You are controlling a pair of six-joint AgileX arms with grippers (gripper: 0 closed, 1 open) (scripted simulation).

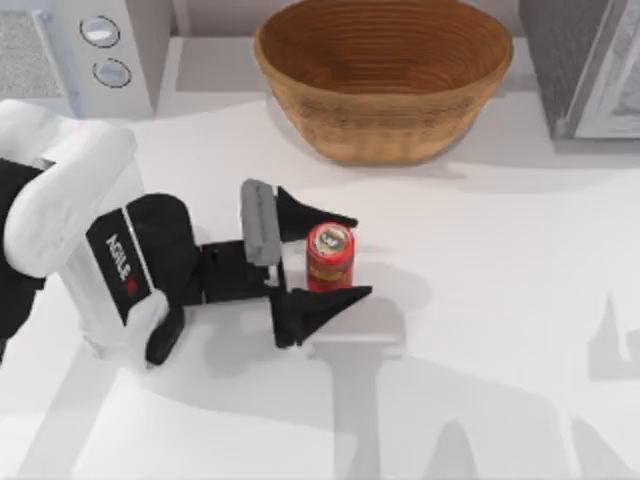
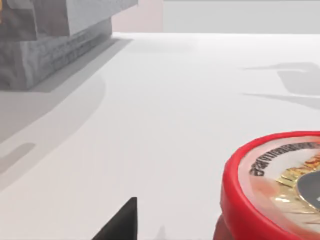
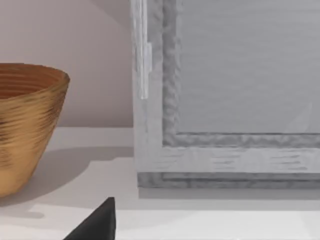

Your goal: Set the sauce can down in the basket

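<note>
The sauce can (image 1: pixel 329 256), red with a silver top, stands upright on the white table left of centre. My left gripper (image 1: pixel 334 260) is open and straddles it, one black finger on each side with a small gap. The left wrist view shows the can's red rim and lid (image 2: pixel 275 200) very close, beside a black fingertip (image 2: pixel 120 222). The basket (image 1: pixel 400 125), wide tan wicker, sits at the back of the table beyond the can; its wall (image 3: pixel 25 125) also appears in the right wrist view. That view also shows one dark fingertip (image 3: pixel 97 222) of my right gripper.
A grey box-like appliance (image 1: pixel 585 60) stands at the back right, close to the basket, and looms in the right wrist view (image 3: pixel 225 100). A white unit with two round knobs (image 1: pixel 100 50) stands at the back left. Open white table lies to the right of the can.
</note>
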